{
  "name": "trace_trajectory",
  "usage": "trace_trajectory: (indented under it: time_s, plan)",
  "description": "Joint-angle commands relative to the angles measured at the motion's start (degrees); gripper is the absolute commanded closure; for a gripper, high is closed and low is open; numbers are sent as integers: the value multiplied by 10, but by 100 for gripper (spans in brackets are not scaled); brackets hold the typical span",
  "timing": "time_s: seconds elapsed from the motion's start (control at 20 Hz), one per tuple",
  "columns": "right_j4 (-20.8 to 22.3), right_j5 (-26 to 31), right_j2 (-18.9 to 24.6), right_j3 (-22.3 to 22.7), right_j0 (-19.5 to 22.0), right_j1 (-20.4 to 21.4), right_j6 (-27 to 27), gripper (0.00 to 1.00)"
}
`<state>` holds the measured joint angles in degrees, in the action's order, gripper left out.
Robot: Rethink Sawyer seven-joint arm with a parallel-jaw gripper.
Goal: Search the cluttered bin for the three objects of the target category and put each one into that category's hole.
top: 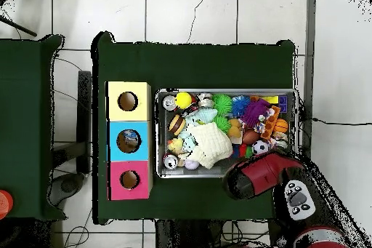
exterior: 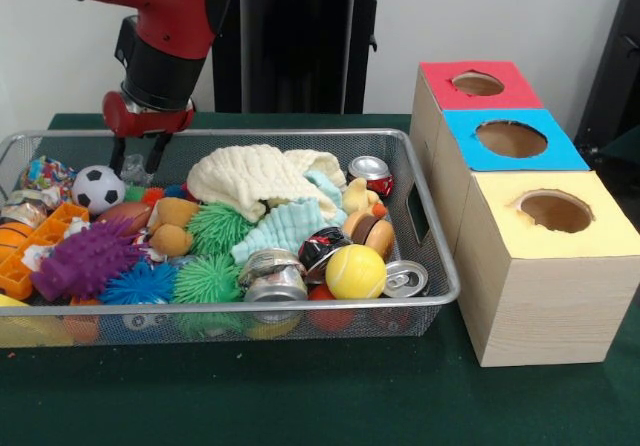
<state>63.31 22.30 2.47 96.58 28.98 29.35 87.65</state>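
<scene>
A wire mesh bin [exterior: 300,307] holds mixed clutter. There are drink cans [exterior: 370,170], a yellow tennis ball [exterior: 355,271], a small soccer ball [exterior: 98,188], spiky rubber balls [exterior: 207,278], a cream cloth [exterior: 250,178] and a toy burger [exterior: 374,232]. My gripper [exterior: 138,158] hangs open over the bin's back left corner, just right of the soccer ball. Nothing is held between its fingers [exterior: 158,154]. Right of the bin stands a row of boxes with round holes: red [exterior: 478,84], blue [exterior: 511,138], yellow [exterior: 555,211]. In the overhead view the arm [top: 256,175] hides the gripper.
A purple spiky toy [exterior: 85,261], an orange toy crate [exterior: 40,238] and a blue spiky ball [exterior: 140,284] crowd the bin's left end. From above, the bin [top: 182,175] lies beside the boxes [top: 128,141] on a green cloth [top: 196,63]; something shows inside the blue hole.
</scene>
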Motion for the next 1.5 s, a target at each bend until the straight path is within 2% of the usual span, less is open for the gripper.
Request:
trace_trajectory:
  time_s: [0.05, 0.3, 0.55, 0.8, 0.9, 1.1, 1.3, 1.5]
  plan:
    - [19, 51, 36, -16, 9, -9, -116, 0]
    - [25, 50, 38, -17, 17, -8, -136, 0]
    - [39, 45, 30, -16, 6, -6, -135, 0]
    - [61, 28, 10, 5, -31, 1, -97, 0]
    - [92, 8, -10, 13, -57, -2, -61, 0]
    - [131, -24, -28, 34, -74, 0, -36, 0]
    - [190, -52, -59, 38, -113, -9, 22, 0]
    - [183, -56, -58, 51, -116, 4, 6, 0]
